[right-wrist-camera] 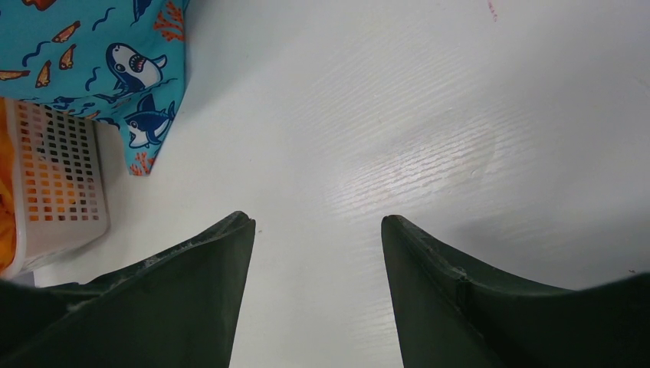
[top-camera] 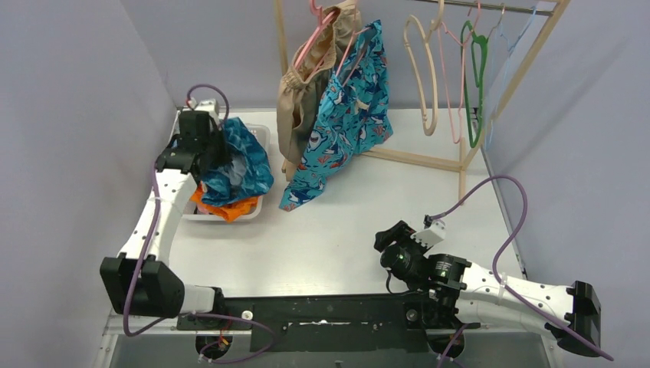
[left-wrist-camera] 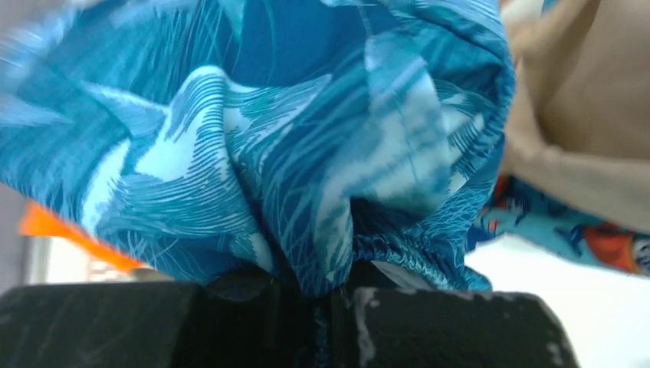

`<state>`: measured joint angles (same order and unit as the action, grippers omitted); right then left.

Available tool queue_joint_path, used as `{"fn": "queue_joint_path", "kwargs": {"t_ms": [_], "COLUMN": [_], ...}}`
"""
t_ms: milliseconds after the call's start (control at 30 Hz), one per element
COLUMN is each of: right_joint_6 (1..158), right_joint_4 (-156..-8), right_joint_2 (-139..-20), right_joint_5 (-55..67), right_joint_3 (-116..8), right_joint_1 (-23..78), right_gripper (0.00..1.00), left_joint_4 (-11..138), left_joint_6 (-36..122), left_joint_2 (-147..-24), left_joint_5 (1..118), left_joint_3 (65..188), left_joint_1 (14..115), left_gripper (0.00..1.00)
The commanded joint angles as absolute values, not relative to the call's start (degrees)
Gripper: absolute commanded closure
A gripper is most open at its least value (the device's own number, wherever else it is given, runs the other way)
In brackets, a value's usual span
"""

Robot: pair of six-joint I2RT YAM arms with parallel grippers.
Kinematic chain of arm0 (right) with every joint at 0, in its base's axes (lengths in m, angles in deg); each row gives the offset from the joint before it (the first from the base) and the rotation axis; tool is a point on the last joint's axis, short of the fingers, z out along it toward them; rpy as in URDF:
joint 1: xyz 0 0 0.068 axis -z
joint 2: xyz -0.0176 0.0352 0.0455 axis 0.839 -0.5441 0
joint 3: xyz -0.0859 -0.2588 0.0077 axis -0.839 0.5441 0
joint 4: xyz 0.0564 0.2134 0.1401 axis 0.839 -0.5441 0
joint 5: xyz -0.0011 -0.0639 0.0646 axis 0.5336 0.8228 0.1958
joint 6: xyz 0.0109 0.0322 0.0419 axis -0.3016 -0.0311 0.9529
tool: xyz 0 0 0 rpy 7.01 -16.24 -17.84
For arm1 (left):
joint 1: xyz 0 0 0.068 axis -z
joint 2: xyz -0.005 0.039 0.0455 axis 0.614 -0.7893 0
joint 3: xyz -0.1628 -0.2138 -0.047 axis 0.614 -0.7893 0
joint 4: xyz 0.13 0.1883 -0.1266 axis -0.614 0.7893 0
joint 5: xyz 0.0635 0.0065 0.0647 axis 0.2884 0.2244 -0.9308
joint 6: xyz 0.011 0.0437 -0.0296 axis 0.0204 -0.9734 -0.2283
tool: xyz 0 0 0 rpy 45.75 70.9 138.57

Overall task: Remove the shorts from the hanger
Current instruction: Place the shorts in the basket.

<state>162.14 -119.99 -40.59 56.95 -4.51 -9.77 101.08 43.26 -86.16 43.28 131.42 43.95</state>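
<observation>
Teal-blue shorts (left-wrist-camera: 268,153) pinched in outstretched left hand (left-wrist-camera: 331,310), right hand (right-wrist-camera: 318,230) parted

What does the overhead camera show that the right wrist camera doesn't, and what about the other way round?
Only the overhead view shows the wooden rack, the tan shorts hanging on it, and the left gripper shut on the dark blue print shorts above the basket. Only the right wrist view shows the right gripper close up, open, its fingers apart above bare table. Both show the shark-print shorts, the white basket with orange fabric in it, and the table.
</observation>
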Motion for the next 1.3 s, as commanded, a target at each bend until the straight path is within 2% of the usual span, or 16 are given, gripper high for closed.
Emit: {"fn": "queue_joint_path", "kwargs": {"t_ms": [0, 100, 267, 300, 467, 567, 600, 667, 833, 1100, 1267], "right_joint_6": [162.1, 161.9, 161.4, 161.2, 158.8, 151.5, 148.4, 142.5, 128.8, 95.3, 82.1], "right_joint_4": [-120.2, -120.0, -119.5, -119.4, -119.5, -116.0, -114.6, -111.7, -108.4, -94.0, -93.1], "right_joint_2": [-40.7, -40.9, -41.1, -41.1, -41.6, -42.0, -42.1, -42.4, -42.4, -42.5, -45.2], "right_joint_5": [60.5, 60.4, 59.9, 59.7, 59.8, 59.5, 59.3, 58.9, 60.6, 54.6, 64.3], "right_joint_3": [-7.3, -7.5, -7.8, -8.1, -9.8, -11.6, -12.3, -13.6, -19.3, -28.3, -38.5], "right_joint_1": [-10.1, -10.1, -10.1, -10.1, -10.1, -10.1, -10.2, -10.2, -10.5, -10.8, -10.8], "right_gripper": [0.37, 0.37, 0.37, 0.37, 0.37, 0.35, 0.35, 0.34, 0.32, 0.28, 0.25], "left_joint_4": [95.4, 95.5, 94.6, 94.6, 96.0, 95.1, 95.2, 96.1, 99.7, 98.9, 99.8], "left_joint_6": [45.2, 46.6, 47.4, 47.4, 46.1, 47.7, 48.1, 48.8, 50.1, 51.0, 50.7], "left_joint_2": [-88.6, -89.6, -91.2, -91.5, -91.9, -87.2, -85.5, -82.5, -77.2, -69.1, -67.3], "left_joint_5": [58.8, 52.0, 57.4, 57.4, 64.2, 66.7, 67.4, 67.0, 62.6, 57.3, 54.4], "left_joint_3": [126.5, 123.9, 120.5, 120.0, 120.6, 121.2, 121.7, 123.3, 126.9, 127.3, 126.8], "left_joint_1": [42.7, 41.1, 31.4, 30.1, 27.9, 28.0, 28.1, 28.3, 28.5, 31.4, 32.6], "left_gripper": [1.0, 1.0, 1.0, 0.97, 0.7, 0.47, 0.32, 0.24, 0.19, 0.18, 0.17]}}
